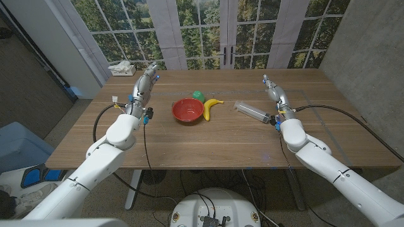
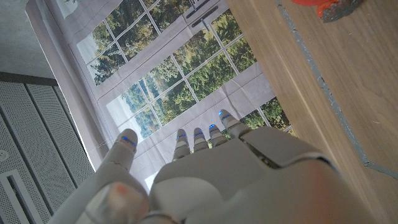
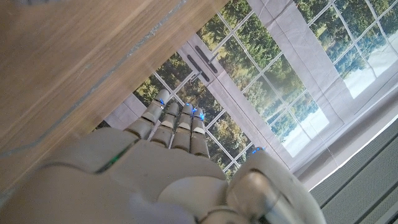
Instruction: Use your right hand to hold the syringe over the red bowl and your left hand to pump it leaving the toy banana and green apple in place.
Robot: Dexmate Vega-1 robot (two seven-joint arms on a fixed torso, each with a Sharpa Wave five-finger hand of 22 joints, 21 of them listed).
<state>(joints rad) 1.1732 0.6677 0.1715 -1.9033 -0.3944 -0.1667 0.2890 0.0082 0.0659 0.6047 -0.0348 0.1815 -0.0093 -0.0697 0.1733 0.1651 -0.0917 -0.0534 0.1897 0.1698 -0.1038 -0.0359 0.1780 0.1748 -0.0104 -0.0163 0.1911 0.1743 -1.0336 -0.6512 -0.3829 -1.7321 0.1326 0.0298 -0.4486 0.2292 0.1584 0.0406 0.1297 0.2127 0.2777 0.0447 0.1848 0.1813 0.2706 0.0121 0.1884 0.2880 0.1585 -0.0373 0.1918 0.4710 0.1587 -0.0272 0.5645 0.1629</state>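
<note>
Printed windows back both wrist views; head view adds syringe (image 1: 250, 111), red bowl (image 1: 187, 110); each robot hand released.

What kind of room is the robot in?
Probably a test room or lab, not a kitchen: a plain wooden table in front of a cloth backdrop printed with tall windows, with toy fruit, a red bowl and a syringe laid out.

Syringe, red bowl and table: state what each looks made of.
The clear tube-shaped syringe looks like transparent plastic, since the wood shows through its barrel. The round red bowl appears to be smooth plastic with a faint sheen, though glazed ceramic is possible. The brown table looks like matte wood with visible grain.
</note>
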